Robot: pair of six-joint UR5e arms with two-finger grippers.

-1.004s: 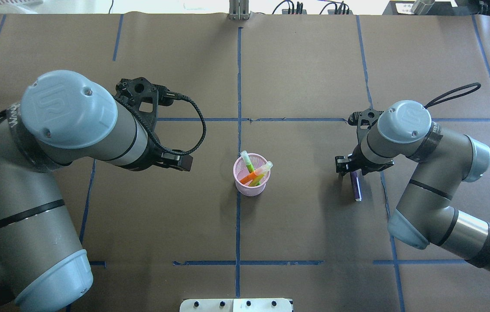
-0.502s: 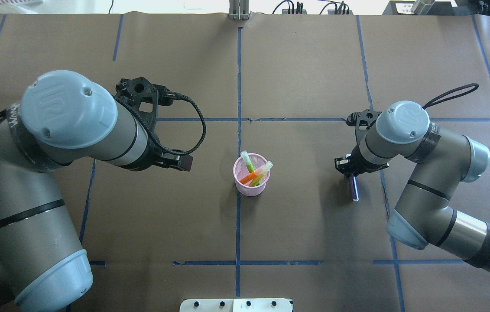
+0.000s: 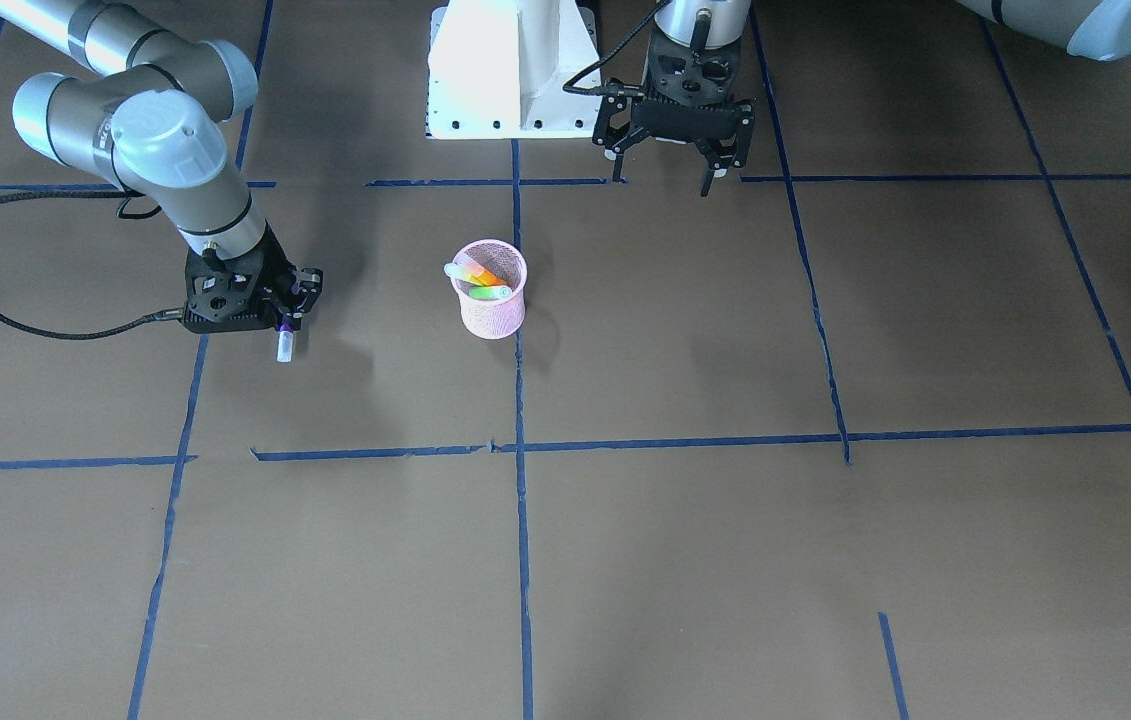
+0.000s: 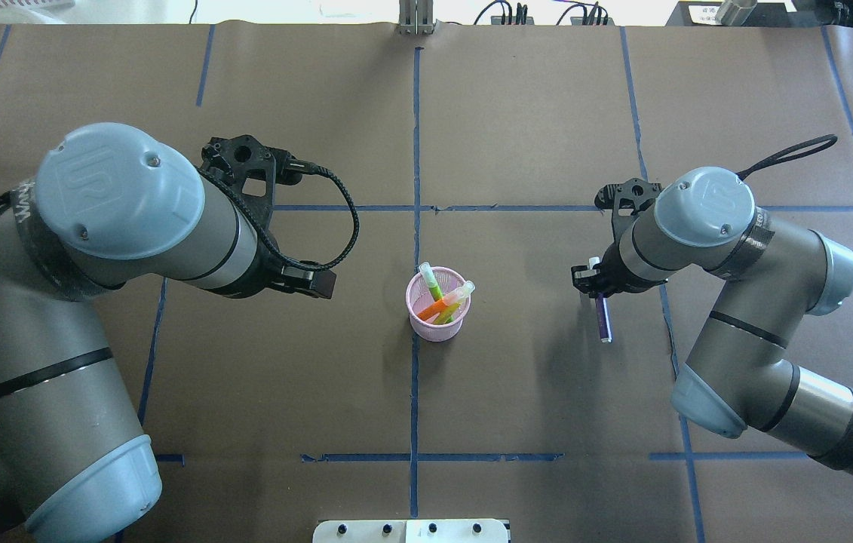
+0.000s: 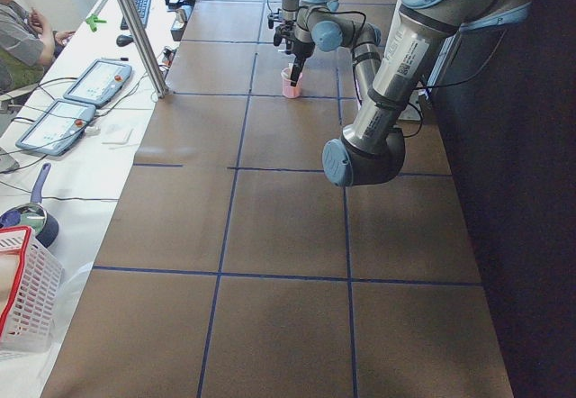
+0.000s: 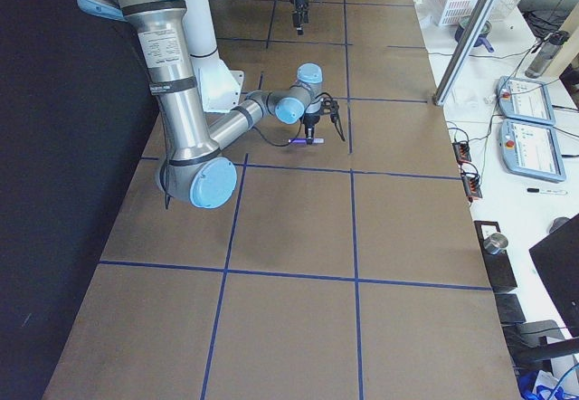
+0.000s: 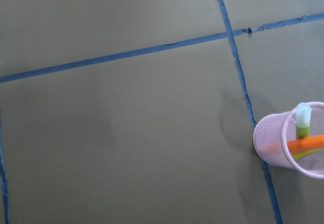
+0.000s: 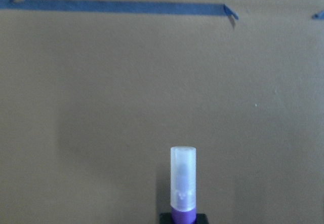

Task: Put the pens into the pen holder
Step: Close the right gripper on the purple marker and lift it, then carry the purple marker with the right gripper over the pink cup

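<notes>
Pinches the purple pen (image 4: 603, 320) in the right gripper (image 4: 596, 285), fingers pressed onto the barrel just behind the pale cap. Holds it roughly level and low over the table (image 4: 532, 392), long axis running near to far, slightly skewed in the overhead view. Points the cap away from the robot, poking out just past the fingers; leaves the longer purple part reaching back toward the robot, beside the wrist. Shows in the right wrist view only the cap and a sliver of purple straight ahead, over bare brown surface. Cannot tell whether the pen's tail end touches the table or hangs just above it. Lies well apart from the holder (image 4: 437, 324), off on the right arm's side, with bare table between. Stands upright near the table's middle, that holder, one edge of its base on a blue tape line (image 4: 415, 151). Contains the orange pen (image 4: 434, 308) and the green pen (image 4: 434, 285), both leaning and crossed, pale caps up above the rim: orange cap tipped toward the right arm's side, green cap tipped toward the far edge. Hangs the left gripper (image 3: 663, 170) on the holder's other side, about as far out from the robot's base, fingers spread wide with nothing between them, well apart from the holder. Catches the holder at the lower right corner of the left wrist view, partly cut off by the frame.
</notes>
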